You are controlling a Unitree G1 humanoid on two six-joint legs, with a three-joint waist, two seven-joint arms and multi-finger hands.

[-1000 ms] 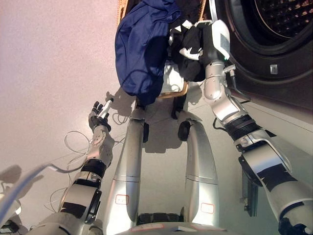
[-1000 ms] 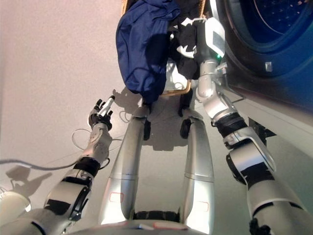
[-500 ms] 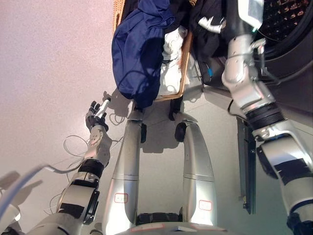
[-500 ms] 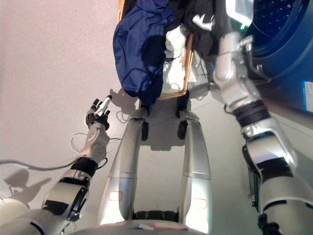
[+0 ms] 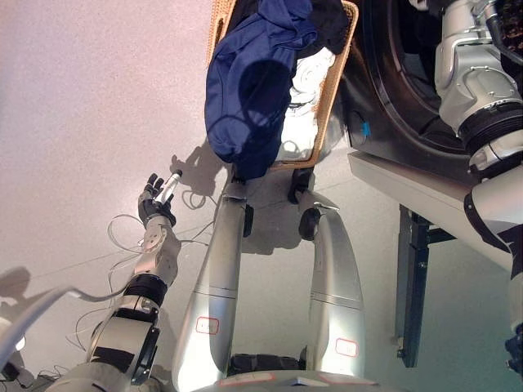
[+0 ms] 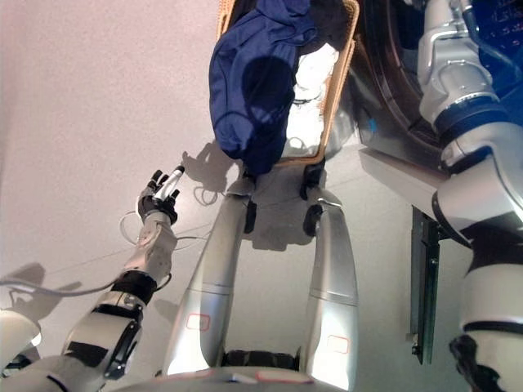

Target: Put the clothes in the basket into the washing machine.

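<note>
Washer fills the upper right, its round door opening dark, and my right arm reaches up into it; that hand is out of view, so I cannot say what it holds. Floor carries everything else, pale and bare on my left. Basket, woven and tan, stands on the floor just beside the washer front, at the top middle. Clothes still fill it: a big navy garment is heaped on top and spills over the basket's left rim, hanging well down its side, with white pieces under it and something dark at the far end. My left hand hangs low on the left, well apart from the basket, fingers relaxed and spread, holding nothing.

I judge the navy garment light, limp and slippery-looking; it will sag and trail wherever I lift it. Best to bunch it at the thick folded mass above the rim, not the hanging end, so less of it drags or snags on the wicker.
</note>
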